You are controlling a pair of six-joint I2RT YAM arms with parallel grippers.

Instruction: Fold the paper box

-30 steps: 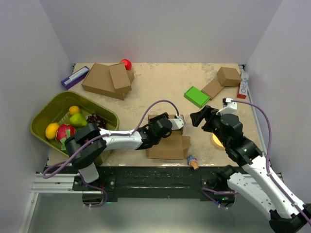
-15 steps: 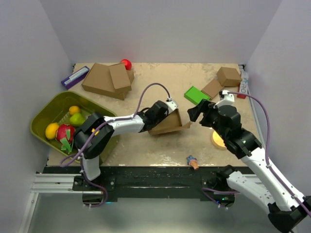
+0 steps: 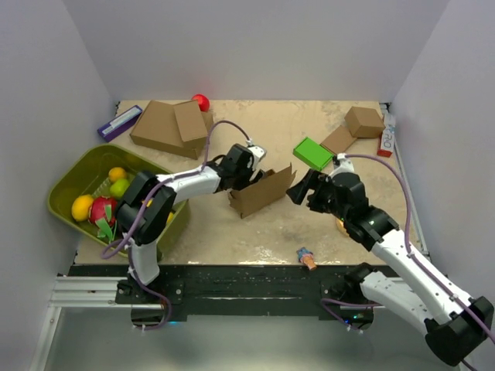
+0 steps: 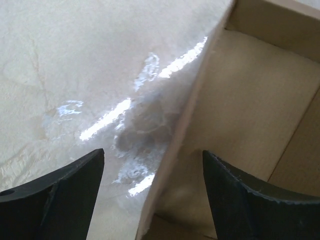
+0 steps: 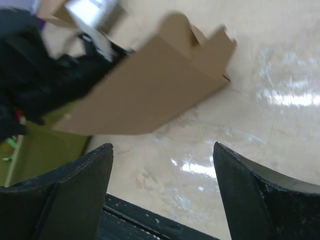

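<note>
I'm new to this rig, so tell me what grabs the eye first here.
The box stands on edge mid-table, one wall between the fingers of the open left hand. The open right hand hovers at its other end. A green bin of fruit sits at the left.

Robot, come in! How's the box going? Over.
Left gripper, right gripper: jaws open, empty. Paper box up on edge, left jaws straddling its wall. Green block nearby.
</note>
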